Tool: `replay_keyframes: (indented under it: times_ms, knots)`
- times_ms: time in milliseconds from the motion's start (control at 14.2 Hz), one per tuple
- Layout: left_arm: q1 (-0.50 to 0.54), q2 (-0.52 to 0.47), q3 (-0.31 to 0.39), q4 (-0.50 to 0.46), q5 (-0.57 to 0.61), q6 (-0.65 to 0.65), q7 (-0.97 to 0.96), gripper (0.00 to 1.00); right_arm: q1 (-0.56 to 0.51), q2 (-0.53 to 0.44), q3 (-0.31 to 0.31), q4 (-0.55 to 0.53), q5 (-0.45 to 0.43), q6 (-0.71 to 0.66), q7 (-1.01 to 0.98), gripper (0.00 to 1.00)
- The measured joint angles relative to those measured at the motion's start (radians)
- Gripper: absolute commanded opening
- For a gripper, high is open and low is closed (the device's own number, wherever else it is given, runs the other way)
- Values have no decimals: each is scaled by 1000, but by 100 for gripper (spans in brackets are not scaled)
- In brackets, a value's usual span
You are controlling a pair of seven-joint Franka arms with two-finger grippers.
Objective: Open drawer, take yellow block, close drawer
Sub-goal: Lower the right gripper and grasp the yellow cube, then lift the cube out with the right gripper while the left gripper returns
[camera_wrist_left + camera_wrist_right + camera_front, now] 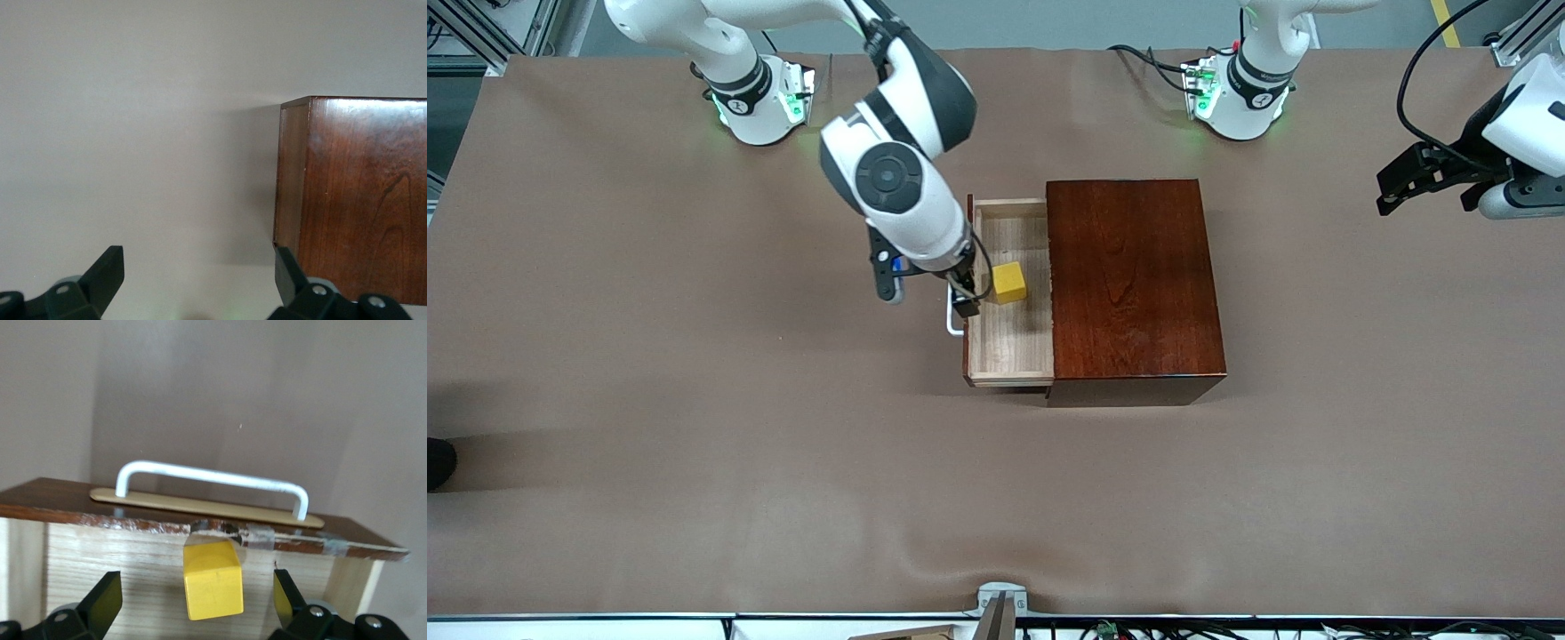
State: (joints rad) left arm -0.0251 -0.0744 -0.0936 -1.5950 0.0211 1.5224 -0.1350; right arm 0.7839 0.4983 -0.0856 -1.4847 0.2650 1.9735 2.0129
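The dark reddish-brown box (1134,284) stands mid-table with its drawer (1007,348) pulled out toward the right arm's end. The yellow block (1009,282) rests on the drawer's pale floor. My right gripper (927,293) is open over the drawer's front edge and white handle (953,324). In the right wrist view the block (212,579) lies between the spread fingers of my right gripper (197,599), untouched, with the handle (213,480) past it. My left gripper (1385,191) is open and empty, waiting in the air at the left arm's end of the table; it (198,275) sees the box (360,200).
The brown table cover (694,400) lies around the box. The two arm bases (760,102) (1240,93) stand along the table's edge farthest from the front camera. A small metal fitting (1000,604) sits at the nearest edge.
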Motion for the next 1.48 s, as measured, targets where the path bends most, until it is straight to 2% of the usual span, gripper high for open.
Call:
replay_keyframes:
  times_ms: [707,848,989,1060,1484]
  knots:
    - [0,0,0,2,0,0,0,100,66,103,0,0,0,92,41,100]
    - [0,0,0,4,0,0,0,100,72,115,-1,0,0,99,41,63]
    - [0,0,0,5,0,0,0,100,80,117,-1,0,0,108,41,8]
    - [0,0,0,5,0,0,0,100,84,117,-1,1,0,111,41,0]
    - [0,0,0,5,0,0,0,100,90,116,-5,12,0,113,41,0]
